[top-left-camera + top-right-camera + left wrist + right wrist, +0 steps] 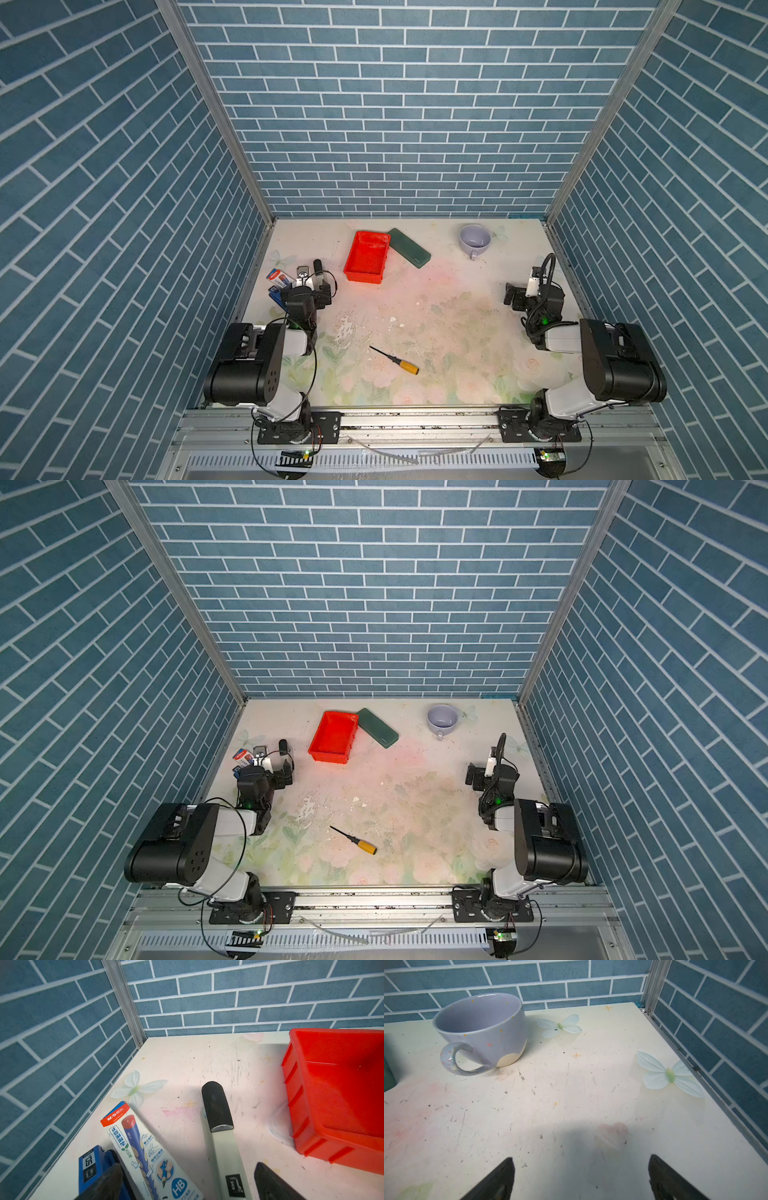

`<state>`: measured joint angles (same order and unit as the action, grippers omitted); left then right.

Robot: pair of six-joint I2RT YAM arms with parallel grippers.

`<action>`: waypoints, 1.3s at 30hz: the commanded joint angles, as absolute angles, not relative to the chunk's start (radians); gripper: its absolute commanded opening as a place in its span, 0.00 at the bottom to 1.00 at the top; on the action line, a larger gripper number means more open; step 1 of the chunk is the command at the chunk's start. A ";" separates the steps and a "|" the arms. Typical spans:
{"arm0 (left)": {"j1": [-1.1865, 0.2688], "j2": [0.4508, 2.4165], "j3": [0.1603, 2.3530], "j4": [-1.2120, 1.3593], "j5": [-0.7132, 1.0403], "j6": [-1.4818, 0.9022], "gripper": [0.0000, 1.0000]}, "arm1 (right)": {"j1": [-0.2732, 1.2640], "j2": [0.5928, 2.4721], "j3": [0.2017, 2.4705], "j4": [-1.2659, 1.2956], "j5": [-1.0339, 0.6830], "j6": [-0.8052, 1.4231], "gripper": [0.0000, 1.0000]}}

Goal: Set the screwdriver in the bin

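A yellow-handled screwdriver (397,361) lies flat near the front of the tabletop (457,316), between the two arms. It is well apart from the red bin (367,255), which sits toward the back beside a dark green case (409,248). Both top views show the tool; neither wrist view does.

Only the left wrist view brings writing close enough to read. A pencil pack (145,1153) is marked "M&G" and "HB". Beside it lie a blue box (91,1167), its print too skewed to make out, and a white marker (218,1126) with a black cap.

The left claw (188,1165) stands wide open over the pack and marker, gripping nothing. The right claw (581,1158) is likewise spread, with bare surface between its fingers, facing a speckled lilac cup (481,1030).

The tabletop is pale, printed with flowers and butterflies, scuffed and chipped. Blue brick-pattern walls on aluminium posts enclose it.
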<state>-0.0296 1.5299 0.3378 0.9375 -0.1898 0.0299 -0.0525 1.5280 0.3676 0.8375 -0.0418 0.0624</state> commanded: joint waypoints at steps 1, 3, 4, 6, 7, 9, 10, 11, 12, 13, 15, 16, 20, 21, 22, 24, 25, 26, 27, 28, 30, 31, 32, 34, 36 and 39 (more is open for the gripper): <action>-0.032 1.531 0.352 0.935 -0.183 0.028 1.00 | -0.053 1.537 0.404 0.840 -0.045 0.035 0.99; -0.032 1.531 0.353 0.934 -0.183 0.028 1.00 | -0.053 1.537 0.403 0.839 -0.045 0.035 0.99; -0.032 1.531 0.353 0.933 -0.183 0.028 1.00 | -0.053 1.536 0.404 0.840 -0.046 0.035 0.99; -0.032 1.531 0.352 0.934 -0.183 0.028 1.00 | -0.054 1.537 0.404 0.840 -0.045 0.035 0.99; -0.032 1.531 0.351 0.935 -0.184 0.028 1.00 | -0.053 1.537 0.404 0.840 -0.046 0.036 0.99; -0.032 1.531 0.352 0.935 -0.183 0.028 1.00 | -0.053 1.537 0.404 0.840 -0.046 0.036 0.99; -0.032 1.531 0.353 0.935 -0.183 0.028 1.00 | -0.052 1.537 0.403 0.839 -0.046 0.035 0.99; -0.032 1.531 0.352 0.935 -0.184 0.028 1.00 | -0.053 1.536 0.403 0.839 -0.045 0.035 0.99; -0.032 1.530 0.352 0.935 -0.183 0.028 1.00 | -0.053 1.537 0.403 0.839 -0.045 0.036 0.99; -0.033 1.531 0.352 0.935 -0.184 0.028 1.00 | -0.052 1.537 0.403 0.839 -0.044 0.034 0.99; -0.032 1.531 0.352 0.935 -0.184 0.028 1.00 | -0.053 1.537 0.403 0.839 -0.044 0.034 0.99; -0.032 1.530 0.352 0.934 -0.184 0.028 1.00 | -0.055 1.537 0.403 0.839 -0.044 0.034 0.99; -0.032 1.531 0.353 0.935 -0.184 0.028 1.00 | -0.052 1.537 0.403 0.840 -0.044 0.034 0.99; -0.032 1.531 0.352 0.934 -0.183 0.028 1.00 | -0.052 1.537 0.403 0.839 -0.044 0.035 0.99; -0.032 1.531 0.352 0.934 -0.183 0.028 1.00 | -0.054 1.537 0.403 0.839 -0.044 0.034 0.99; -0.032 1.531 0.355 0.931 -0.184 0.028 1.00 | -0.054 1.536 0.403 0.840 -0.044 0.034 0.99; -0.032 1.531 0.354 0.929 -0.186 0.028 1.00 | -0.053 1.537 0.403 0.839 -0.044 0.034 0.99; -0.032 1.531 0.356 0.928 -0.187 0.028 1.00 | -0.053 1.537 0.404 0.840 -0.045 0.036 0.99; -0.032 1.529 0.352 0.932 -0.185 0.028 1.00 | -0.053 1.536 0.403 0.839 -0.046 0.035 0.99; -0.032 1.529 0.349 0.936 -0.185 0.028 1.00 | -0.053 1.536 0.402 0.843 -0.044 0.034 0.99; -0.032 1.516 0.343 0.941 -0.181 0.031 1.00 | -0.053 1.532 0.397 0.853 -0.062 0.025 0.99; -0.035 1.496 0.340 0.930 -0.186 0.031 1.00 | -0.052 1.525 0.393 0.852 -0.080 0.014 0.99; -0.039 1.475 0.339 0.914 -0.198 0.033 1.00 | -0.051 1.514 0.391 0.847 -0.081 0.006 0.99; -0.059 1.411 0.348 0.850 -0.234 0.050 1.00 | -0.051 1.473 0.388 0.817 -0.118 0.002 0.99; -0.099 1.350 0.361 0.783 -0.266 0.091 1.00 | -0.050 1.427 0.387 0.774 -0.140 -0.008 0.99; -0.182 1.279 0.388 0.690 -0.315 0.157 1.00 | -0.028 1.358 0.401 0.693 -0.163 -0.041 0.99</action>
<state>-0.1268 1.3258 0.3508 0.7994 -0.2584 0.0849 -0.0437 1.4193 0.3676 0.7639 -0.1173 0.0265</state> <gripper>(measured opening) 0.996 0.991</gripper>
